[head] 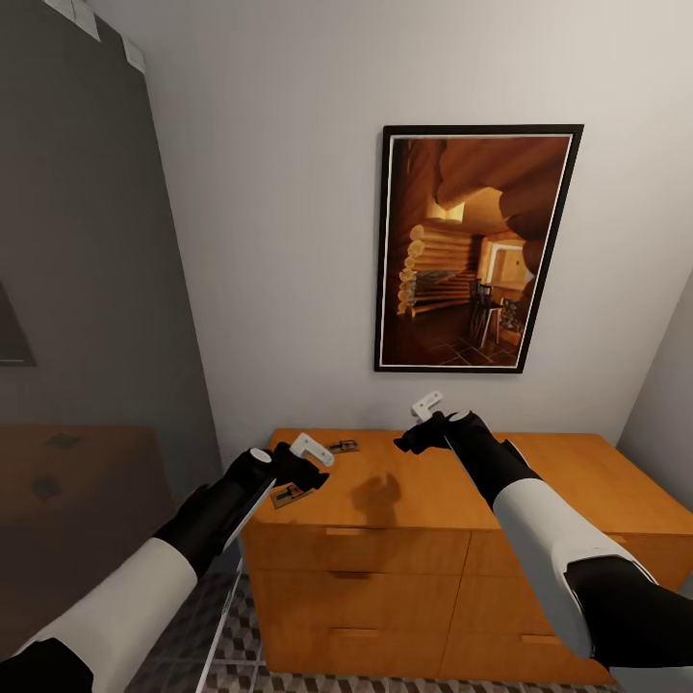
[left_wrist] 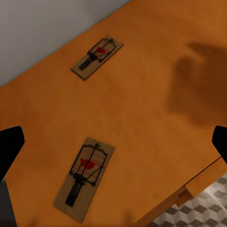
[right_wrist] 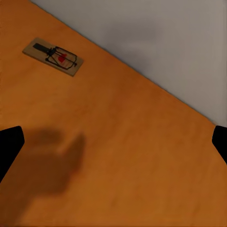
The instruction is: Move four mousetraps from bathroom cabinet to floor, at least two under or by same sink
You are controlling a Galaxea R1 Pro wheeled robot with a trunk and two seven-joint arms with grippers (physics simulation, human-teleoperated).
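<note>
Both sleeves, white with black forearms, come in from the lower corners of the head view and reach over the cabinet point(head: 404, 500). Two mousetraps lie on its orange top, at its left end. The near trap point(left_wrist: 84, 178) is close to the front edge, under the left pincer point(head: 306, 454). The far trap point(left_wrist: 97, 57) is at about 1 o'clock from the near one, close to the wall. I cannot see more traps, so the others are probably inside, in the drawers.

I judge the step in hand to be picking the near trap. To do it well, the left pincer should go straight down over the board, turn so that its fingers close across the short sides, and touch only the wood, not the wire. The board is thin and flat, so the fingertips must almost scrape the top, otherwise they will close above it.

The left arm is bent and points forward, and its pincer hovers above the near trap with the jaws spread wide; in the wrist view the dark tips stand at both edges. The right arm is stretched to 11 o'clock, and the right pincer point(head: 424, 412) hangs higher, over the bare middle of the top, also spread and holding nothing. A small piece of the tiled floor point(left_wrist: 208, 208) shows below the front edge.
</note>
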